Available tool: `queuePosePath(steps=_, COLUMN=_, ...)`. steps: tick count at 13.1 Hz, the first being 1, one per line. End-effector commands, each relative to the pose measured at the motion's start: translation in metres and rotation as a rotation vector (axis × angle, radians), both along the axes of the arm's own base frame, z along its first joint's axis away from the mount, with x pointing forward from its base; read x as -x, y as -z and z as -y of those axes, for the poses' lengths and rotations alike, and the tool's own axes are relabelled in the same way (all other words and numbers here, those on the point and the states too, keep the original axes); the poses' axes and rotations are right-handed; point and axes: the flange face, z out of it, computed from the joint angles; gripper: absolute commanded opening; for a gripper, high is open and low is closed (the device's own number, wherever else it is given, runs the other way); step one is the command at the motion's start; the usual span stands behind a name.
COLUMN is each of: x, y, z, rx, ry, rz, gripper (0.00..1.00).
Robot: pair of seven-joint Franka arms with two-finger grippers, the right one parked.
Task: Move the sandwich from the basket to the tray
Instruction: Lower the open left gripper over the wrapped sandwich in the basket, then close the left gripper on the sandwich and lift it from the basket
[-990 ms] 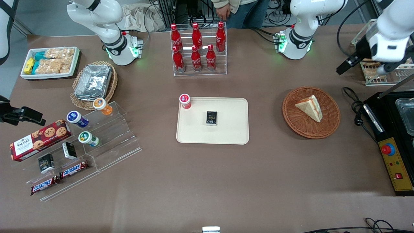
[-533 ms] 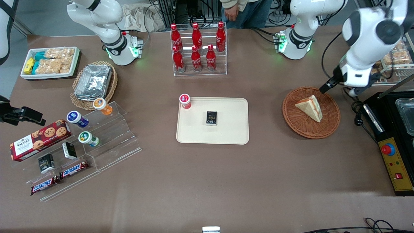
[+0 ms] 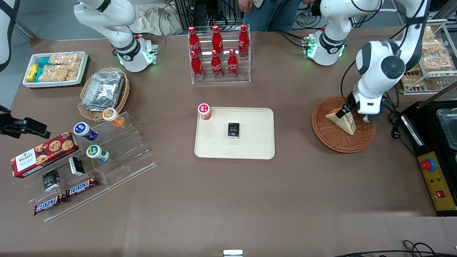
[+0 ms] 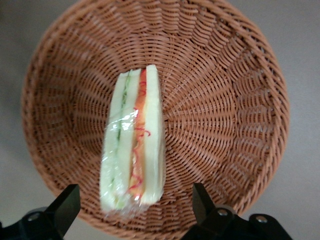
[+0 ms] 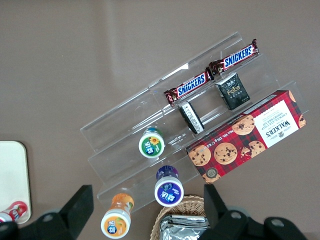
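— End effector (image 4: pixel 134 207) first: where does it sit?

— Above the basket (image 3: pixel 323 132), at the working arm's end of the bench (image 3: pixel 228 200). Its fingers (image 4: pixel 65 205) are spread wide, one to each side of the sandwich (image 4: pixel 134 155) and clear of it, gripping nothing.

— And the sandwich?

— It lies in the basket, wrapped in clear film, standing on its edge so the bread and the red and green filling layers face up. In the front view the arm covers part of the sandwich (image 3: pixel 348 123).

— The tray?

— The tray (image 3: pixel 255 142) lies flat at the middle of the bench, well apart from the basket. A small black box (image 3: pixel 233 130) rests on it, and a red-lidded cup (image 3: pixel 204 111) stands at the tray's corner toward the parked arm and farther from the front camera.
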Motion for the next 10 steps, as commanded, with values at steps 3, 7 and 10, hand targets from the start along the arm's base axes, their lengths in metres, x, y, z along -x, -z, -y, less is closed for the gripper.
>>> queuePosePath(steps=3, x=-0.006, y=0.047, z=-0.001, rx=0.017, ry=-0.017, rz=-0.015, gripper=1.0)
queuePosePath(steps=7, x=-0.009, y=0.053, z=-0.003, rx=0.001, ry=0.016, rz=-0.023, gripper=0.15)
queuePosePath(steps=10, x=-0.012, y=0.038, z=-0.005, rx=-0.025, ry=0.063, rz=0.008, gripper=0.0)
